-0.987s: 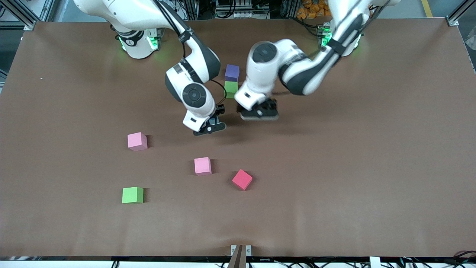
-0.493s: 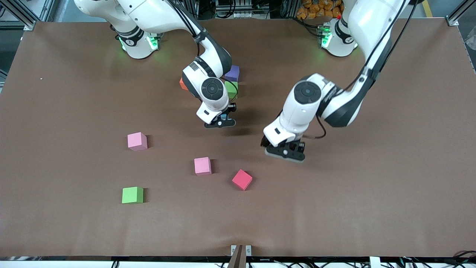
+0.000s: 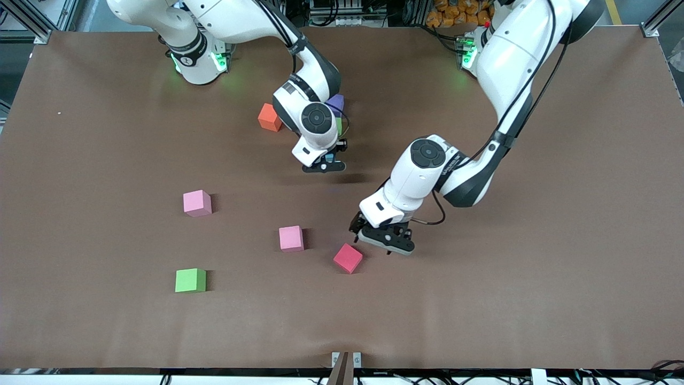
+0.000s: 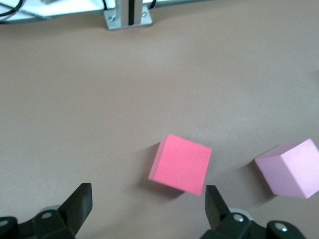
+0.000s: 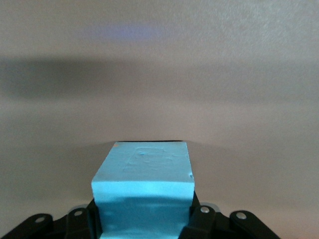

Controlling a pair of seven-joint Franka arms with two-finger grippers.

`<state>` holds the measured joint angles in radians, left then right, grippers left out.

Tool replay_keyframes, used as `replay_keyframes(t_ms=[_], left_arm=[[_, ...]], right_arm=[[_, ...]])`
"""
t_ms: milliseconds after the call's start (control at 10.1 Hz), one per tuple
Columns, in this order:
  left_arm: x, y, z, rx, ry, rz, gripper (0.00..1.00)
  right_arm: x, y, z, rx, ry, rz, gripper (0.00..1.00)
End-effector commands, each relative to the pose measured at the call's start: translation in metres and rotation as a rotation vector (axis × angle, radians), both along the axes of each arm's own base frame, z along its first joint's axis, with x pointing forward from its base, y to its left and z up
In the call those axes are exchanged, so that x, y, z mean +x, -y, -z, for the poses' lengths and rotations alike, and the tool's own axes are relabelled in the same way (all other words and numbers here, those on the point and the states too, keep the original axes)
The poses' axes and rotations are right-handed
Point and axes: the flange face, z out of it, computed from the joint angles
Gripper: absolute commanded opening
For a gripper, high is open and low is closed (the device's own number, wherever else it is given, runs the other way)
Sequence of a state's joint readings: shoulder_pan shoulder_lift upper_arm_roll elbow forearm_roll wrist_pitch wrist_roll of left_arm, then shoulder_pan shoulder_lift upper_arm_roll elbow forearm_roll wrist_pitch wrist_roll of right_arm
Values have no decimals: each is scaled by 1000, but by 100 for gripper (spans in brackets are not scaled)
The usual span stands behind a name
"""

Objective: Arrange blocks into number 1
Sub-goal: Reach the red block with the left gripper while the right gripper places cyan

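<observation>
My left gripper [image 3: 382, 240] hangs open well above the table beside the red block [image 3: 348, 258]. In the left wrist view the red block [image 4: 180, 164] lies just ahead of the open fingers [image 4: 215, 203], off toward one of them, not between them. My right gripper [image 3: 324, 164] is shut on the blue block [image 5: 144, 194], low over the table close to a green block [image 3: 339, 126] and the purple block [image 3: 335, 101], both partly hidden by that arm. The orange block [image 3: 270, 117] sits beside them toward the right arm's end.
Two pink blocks [image 3: 291, 238] [image 3: 197, 203] and a second green block [image 3: 190, 280] lie nearer the front camera, toward the right arm's end. One pink block [image 4: 289, 168] shows beside the red one. A metal bracket [image 3: 346, 359] marks the table's front edge.
The left arm swung away from the purple and green blocks and came to hang beside the red block. The right gripper carried the blue block toward the green block, uncovering the orange block.
</observation>
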<state>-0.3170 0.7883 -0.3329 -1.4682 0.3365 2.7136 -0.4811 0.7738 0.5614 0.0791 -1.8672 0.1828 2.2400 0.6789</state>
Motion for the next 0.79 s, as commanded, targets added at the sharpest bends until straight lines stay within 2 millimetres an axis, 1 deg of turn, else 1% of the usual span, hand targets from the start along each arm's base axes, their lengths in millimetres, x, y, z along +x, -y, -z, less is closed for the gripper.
replay_keyframes(t_ms=[0,197,296,592,691], left_arm=[[13,10,22,-50,79,5,100],[15,25,35,-77,90,4,100],[10,34,40,-87,92,3,100],[8,35,61,-74,145,29,100],[4,40,63,-56,156,41,100]], right_arm=[[-18,3,-2,7,-19,27,0],[-22,3,-3,25,-40,59,0],[-29,-4,-3,37,-39,55,0],[-31,-7,-4,48,-41,70,0],[-34,-9,-3,43,-45,71,25]])
